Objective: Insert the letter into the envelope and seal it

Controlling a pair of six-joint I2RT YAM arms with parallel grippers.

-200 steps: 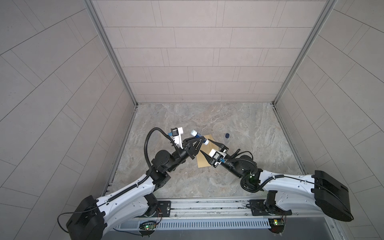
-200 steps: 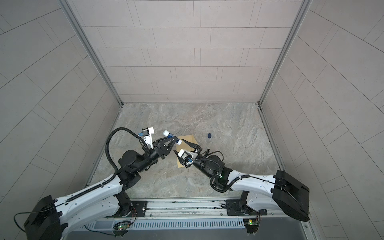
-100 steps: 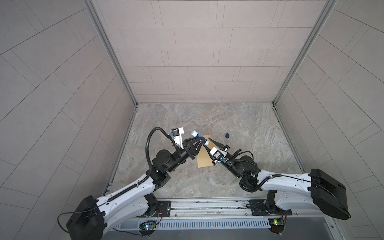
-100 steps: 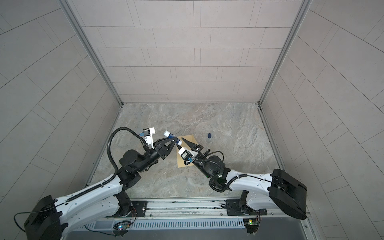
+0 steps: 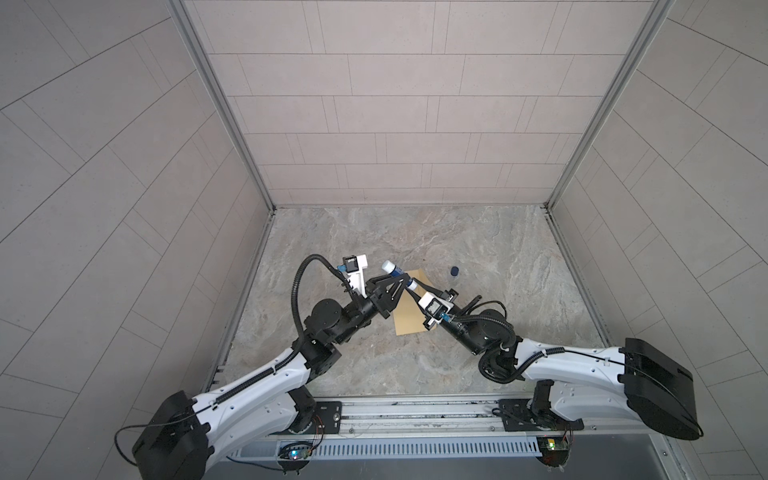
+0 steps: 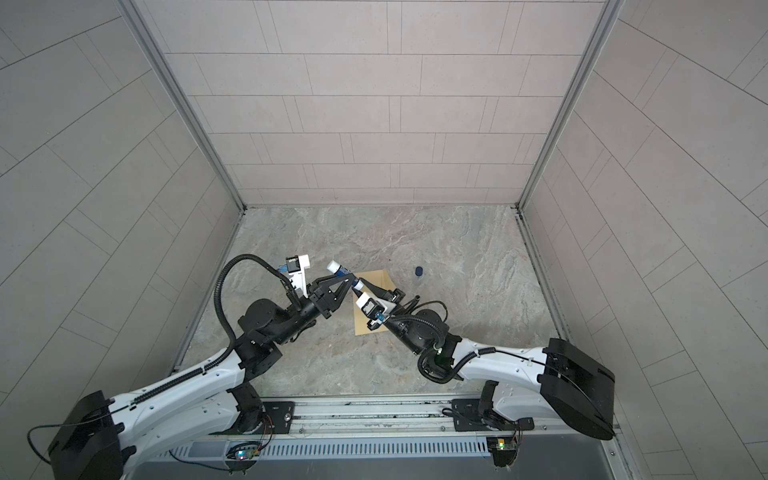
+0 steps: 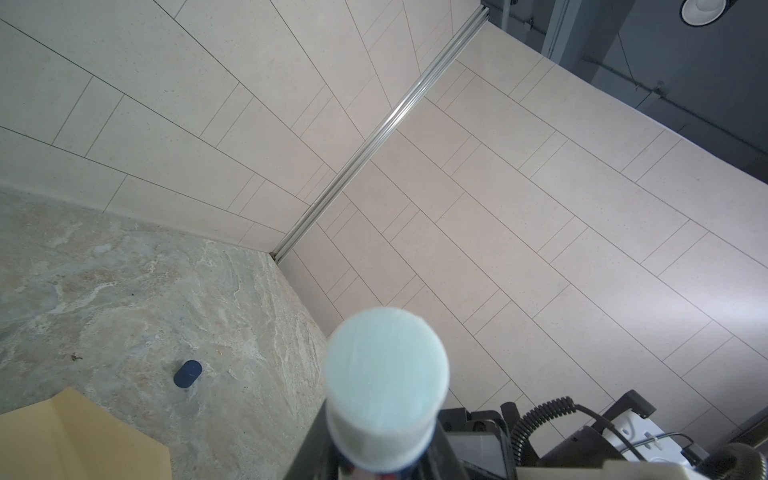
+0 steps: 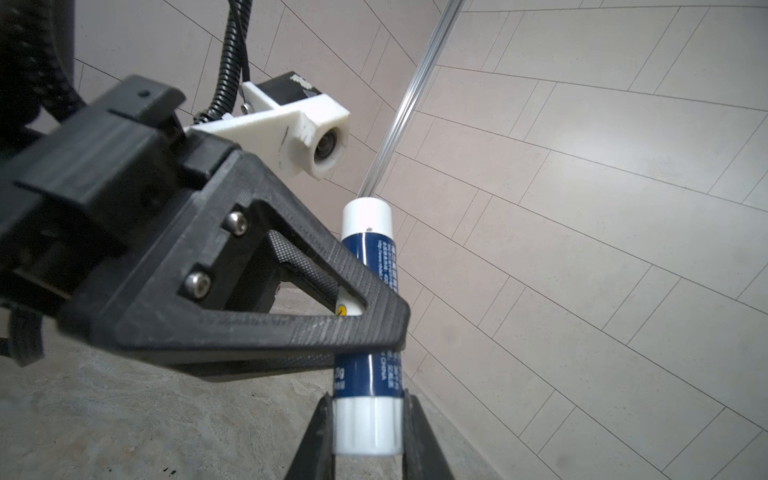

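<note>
1. Above the mustard envelope point(image 5: 409, 322), over a marbled counter point(image 5: 478, 249), two robot arms meet on one glue stick point(image 8: 365, 374), which is held tilted and clear of the surface.
2. What changed: a second ago the right tool point(image 8: 368, 424) stood wide and a little short of the stick. It has now moved in and clamped the white bottom end, and the right wrist view shows both jaws pressed against that end.
3. The other side is unchanged: the left tool point(image 5: 397, 279) keeps its clench on the blue barrel.
4. The stick's dark cap point(image 7: 188, 373) lies on the counter just beyond the envelope. The stick's pale top end faces the left wrist camera uncovered.
5. The envelope lies flat beneath both tools, gripped by neither, in the same spot as before. The letter shows in no view; it is probably inside already, though that cannot be confirmed.
6. With one tool on the barrel and the other on the base, the pair looks set to twist glue out. Sealing appears to be under way, but no glue has yet reached the flap.
</note>
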